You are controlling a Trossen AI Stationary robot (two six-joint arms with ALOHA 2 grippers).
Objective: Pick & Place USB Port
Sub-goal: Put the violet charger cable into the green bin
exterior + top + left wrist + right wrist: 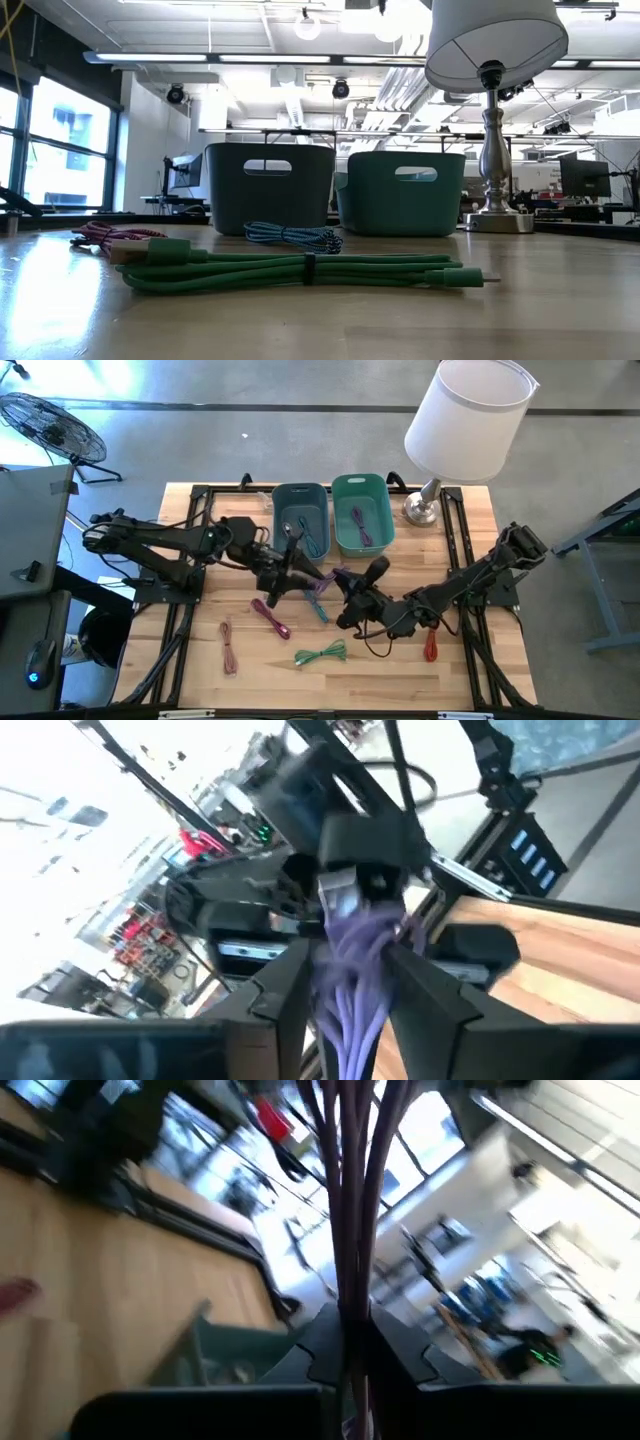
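Note:
A coiled purple USB cable [329, 578] hangs above mid-table between both grippers. My left gripper [306, 579] comes from the table's left and is opening on it; the left wrist view shows the purple bundle [350, 995] between its fingers. My right gripper [346, 593] comes from the right and is shut on the same cable [350, 1200]. Behind stand a blue-grey bin [300, 520] and a teal bin [361, 510], each with cables inside. Both grippers are out of the low view. My left gripper is opening around one end of the purple cable bundle [352, 982] between its two fingers [285, 995], several strands together, coming level from the table's left. The cable is lifted clear of the table. My right gripper pinches the other end of the bundle [352, 1295] between its shut fingers [318, 1345], from the table's right. The strands run straight out from the fingers toward the left gripper.
Loose cables lie on the wooden table: magenta [270, 618], green [322, 653], brownish-pink [228, 645], red [431, 646] and teal-blue [318, 609]. A lamp [465, 420] stands at the far right corner. In the low view the green cable [300, 270] lies nearest.

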